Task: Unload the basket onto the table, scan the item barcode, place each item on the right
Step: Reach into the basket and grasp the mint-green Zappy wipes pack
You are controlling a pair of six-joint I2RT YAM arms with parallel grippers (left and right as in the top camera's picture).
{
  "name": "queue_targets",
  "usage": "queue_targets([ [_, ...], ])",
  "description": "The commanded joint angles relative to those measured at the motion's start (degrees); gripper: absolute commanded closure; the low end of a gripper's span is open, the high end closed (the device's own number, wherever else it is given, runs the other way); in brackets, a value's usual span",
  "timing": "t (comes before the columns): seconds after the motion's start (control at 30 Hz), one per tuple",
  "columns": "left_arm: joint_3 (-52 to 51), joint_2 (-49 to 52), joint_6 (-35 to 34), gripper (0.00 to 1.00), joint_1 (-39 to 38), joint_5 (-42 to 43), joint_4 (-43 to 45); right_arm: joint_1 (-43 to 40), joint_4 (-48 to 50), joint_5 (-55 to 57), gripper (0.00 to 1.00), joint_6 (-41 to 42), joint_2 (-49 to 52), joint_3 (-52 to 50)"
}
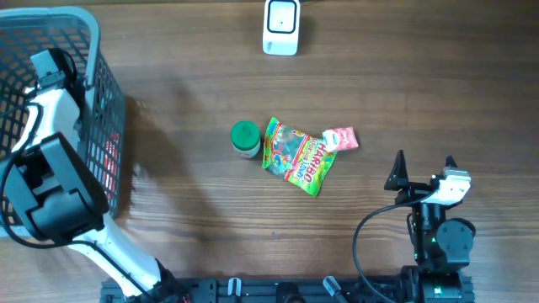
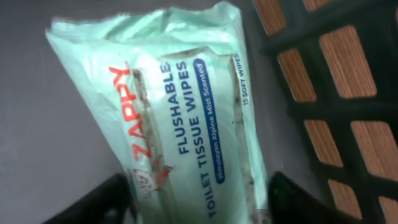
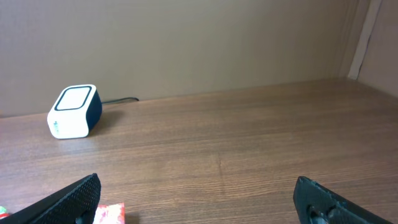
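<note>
A pale green plastic pack of flushable toilet tissue wipes (image 2: 186, 124) lies inside the grey plastic mesh basket (image 1: 105, 93) at the left edge of the wooden worktop (image 1: 194, 244). The left gripper (image 2: 199, 202) straddles its lower end with a finger close on each side, though whether they press it cannot be told. Nothing has reached the white box-shaped barcode scanner (image 1: 280, 27) at the far edge, so lifting, carrying and scanning appear to lie ahead, while the right gripper (image 1: 424, 162) waits wide open near the front right corner.
</note>
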Motion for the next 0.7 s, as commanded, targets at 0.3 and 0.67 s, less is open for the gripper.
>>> queue_targets([
  [0.3,7.3,-22.0,2.2,0.96,7.8,1.4,-11.9,0.2,0.1,-0.7,0.0,-0.5,0.1,0.0],
  [0.67,7.8,-49.9,2.7,0.96,-6.8,17.6,-25.2,0.2,0.1,-0.7,0.0,-0.5,0.1,0.0],
])
